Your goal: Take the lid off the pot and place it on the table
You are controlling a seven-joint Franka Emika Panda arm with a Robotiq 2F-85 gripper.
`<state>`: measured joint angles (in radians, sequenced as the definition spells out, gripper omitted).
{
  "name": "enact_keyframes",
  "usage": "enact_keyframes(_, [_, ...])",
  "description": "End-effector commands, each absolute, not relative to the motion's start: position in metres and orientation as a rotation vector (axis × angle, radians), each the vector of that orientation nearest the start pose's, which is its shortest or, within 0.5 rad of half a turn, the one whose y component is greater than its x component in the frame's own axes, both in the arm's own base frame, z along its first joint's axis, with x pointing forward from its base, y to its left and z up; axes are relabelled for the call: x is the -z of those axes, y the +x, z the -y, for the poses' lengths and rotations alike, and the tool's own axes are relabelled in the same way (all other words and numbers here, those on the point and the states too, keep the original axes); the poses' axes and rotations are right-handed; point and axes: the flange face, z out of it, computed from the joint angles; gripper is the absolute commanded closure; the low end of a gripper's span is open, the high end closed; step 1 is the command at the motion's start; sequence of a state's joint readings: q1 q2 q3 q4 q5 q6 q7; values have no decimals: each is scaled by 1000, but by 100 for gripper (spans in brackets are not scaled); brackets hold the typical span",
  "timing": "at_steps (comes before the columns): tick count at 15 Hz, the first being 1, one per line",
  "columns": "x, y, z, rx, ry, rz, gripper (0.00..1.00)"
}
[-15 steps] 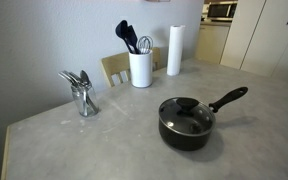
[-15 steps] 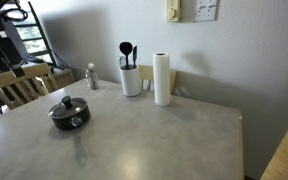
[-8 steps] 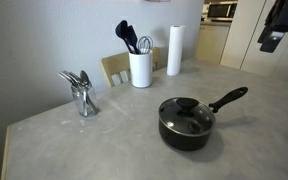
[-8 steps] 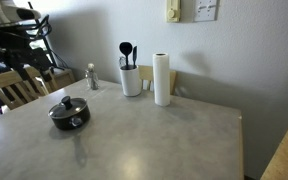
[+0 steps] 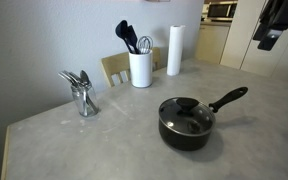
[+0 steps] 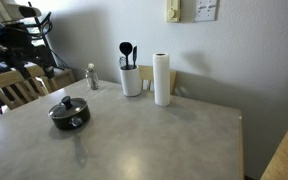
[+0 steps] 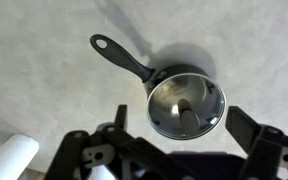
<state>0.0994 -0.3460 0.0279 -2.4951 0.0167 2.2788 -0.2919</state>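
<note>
The pot (image 5: 187, 130) is a small black saucepan that stands on the grey table (image 5: 104, 145), its long handle (image 5: 229, 98) pointing away to the right. The glass lid (image 5: 187, 113) with its black knob sits on the pot. Both also show in an exterior view: the pot (image 6: 69, 116) and the lid (image 6: 69, 105). My gripper (image 5: 272, 30) hangs high above, off to the upper right. In the wrist view the gripper (image 7: 184, 128) is open and empty, its fingers spread wide. The lid (image 7: 174, 100) lies far below, and the pot's handle (image 7: 124, 58) points to the upper left.
A white utensil crock (image 5: 140, 68) (image 6: 131, 80), a paper towel roll (image 5: 174, 50) (image 6: 162, 80) and a glass cutlery holder (image 5: 82, 97) (image 6: 92, 77) stand along the table's far side. A wooden chair (image 6: 19, 88) stands beyond the table edge.
My arm has come into the exterior view at the upper right and shifted slightly since. The pot and the lid have not moved.
</note>
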Motion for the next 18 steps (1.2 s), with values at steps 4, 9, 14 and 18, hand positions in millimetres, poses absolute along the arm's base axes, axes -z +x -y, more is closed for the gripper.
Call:
enact_keyframes(4, [-406,496,-108,130,-2995,1093,0])
enact_keyframes(9, [-375,540,-125,58,-2964,1237,0])
enact_keyframes(14, [-352,561,-140,-13,-2930,1260,0])
enact_keyframes(18, [-354,557,-147,-4,-2878,1295,0])
